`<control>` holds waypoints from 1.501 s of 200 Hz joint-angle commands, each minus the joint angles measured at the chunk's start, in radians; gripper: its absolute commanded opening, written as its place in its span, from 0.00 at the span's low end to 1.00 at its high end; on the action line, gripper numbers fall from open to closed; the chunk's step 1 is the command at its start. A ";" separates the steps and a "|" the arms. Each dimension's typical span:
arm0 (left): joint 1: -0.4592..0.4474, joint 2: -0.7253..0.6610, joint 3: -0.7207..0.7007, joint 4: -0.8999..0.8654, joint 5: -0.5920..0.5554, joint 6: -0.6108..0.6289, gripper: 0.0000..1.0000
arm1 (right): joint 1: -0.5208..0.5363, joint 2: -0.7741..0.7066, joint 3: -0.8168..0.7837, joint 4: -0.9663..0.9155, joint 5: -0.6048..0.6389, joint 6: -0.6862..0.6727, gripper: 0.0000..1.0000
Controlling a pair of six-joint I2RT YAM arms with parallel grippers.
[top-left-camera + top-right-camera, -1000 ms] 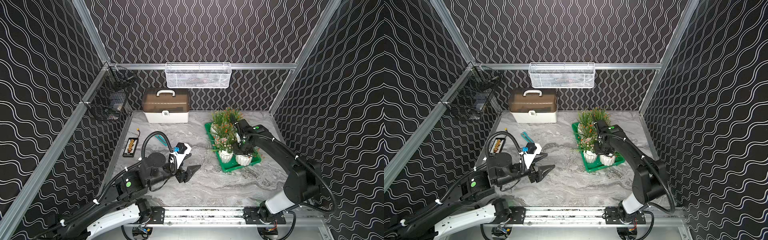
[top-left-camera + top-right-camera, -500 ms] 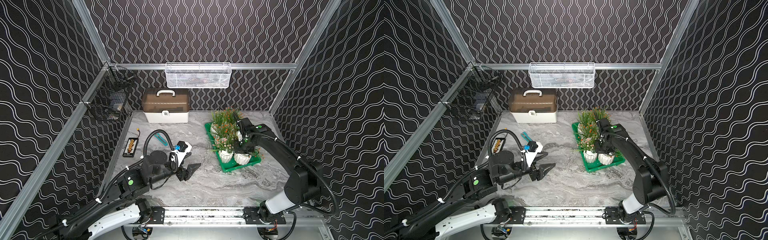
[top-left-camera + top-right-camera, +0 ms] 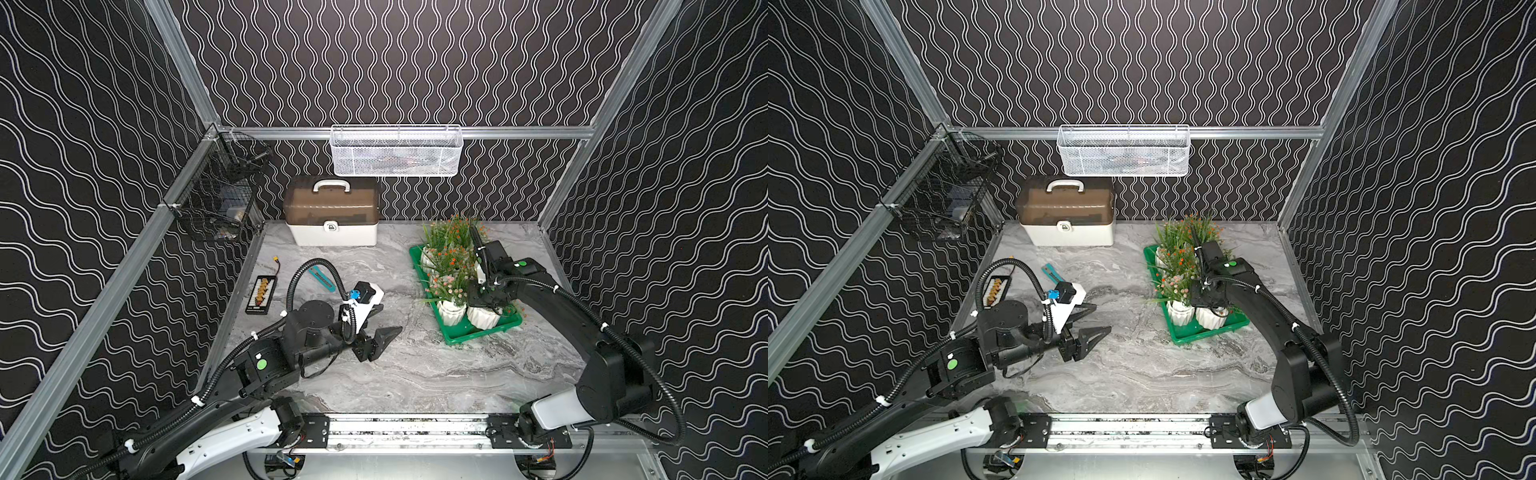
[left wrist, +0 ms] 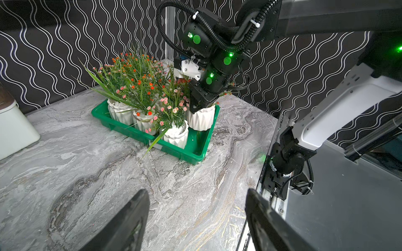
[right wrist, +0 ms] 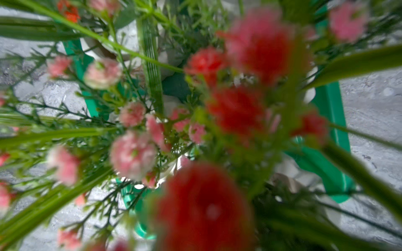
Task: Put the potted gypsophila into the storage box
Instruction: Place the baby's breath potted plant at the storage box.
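Potted gypsophila [image 4: 139, 93] crowded in the storage box [image 4: 191, 152], right pincer [image 4: 196, 106] among them.
Your left wrist view shows it closed tight at the rim of the corner pot [image 4: 201, 119]; its own camera gives only blurred blooms. Left pincer [image 4: 195, 195] hangs half open, empty, well apart from the box.

Robot lab test cell, aluminium-framed enclosure [image 3: 519, 132], wavy-patterned black walls [image 3: 415, 62], marble-look tabletop [image 3: 436, 374] (mounting rail [image 3: 415, 428] at front).
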 commanded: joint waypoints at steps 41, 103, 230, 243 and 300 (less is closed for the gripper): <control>0.017 0.009 -0.004 0.046 0.022 -0.012 0.73 | -0.002 -0.049 -0.031 0.161 0.057 0.015 0.00; 0.028 0.013 -0.006 0.054 0.033 -0.020 0.73 | -0.003 -0.073 -0.047 0.195 0.027 0.122 0.00; 0.035 0.006 -0.005 0.055 0.040 -0.021 0.73 | 0.025 -0.065 -0.119 0.196 0.135 0.220 0.00; 0.036 0.005 -0.005 0.055 0.039 -0.021 0.73 | 0.026 -0.059 -0.128 0.202 0.126 0.213 0.00; 0.035 0.012 -0.003 0.055 0.034 -0.019 0.73 | 0.055 -0.044 -0.177 0.247 0.122 0.214 0.00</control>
